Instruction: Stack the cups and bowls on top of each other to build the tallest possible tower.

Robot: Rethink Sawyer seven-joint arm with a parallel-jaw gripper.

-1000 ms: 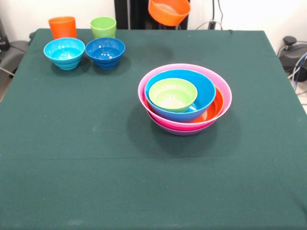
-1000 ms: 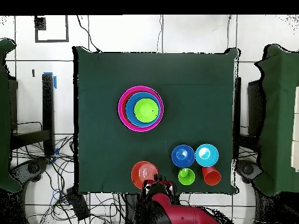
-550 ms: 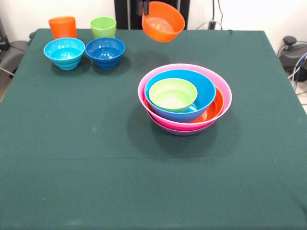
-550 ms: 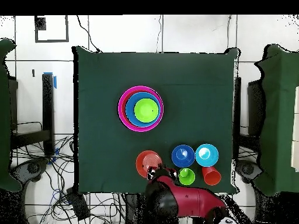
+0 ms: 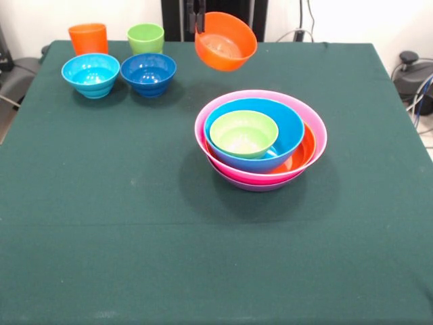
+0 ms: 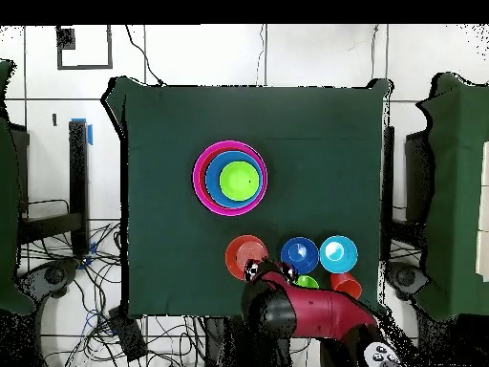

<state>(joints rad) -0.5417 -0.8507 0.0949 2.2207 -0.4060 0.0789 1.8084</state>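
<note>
Claw (image 5: 199, 26) clamped on rim of small orange bowl (image 5: 225, 42), held tilted in air above bench (image 5: 101, 203), behind the tower (image 5: 260, 139) of nested bowls with lime green bowl (image 5: 243, 133) innermost.

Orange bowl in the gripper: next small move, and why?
Probably carry the small orange bowl on toward the tower before lowering. The gripper holds it by the rim, in the air and tilted, off to one side of the stack in the overhead view. The lime green bowl on top sits open, a likely seat.
</note>
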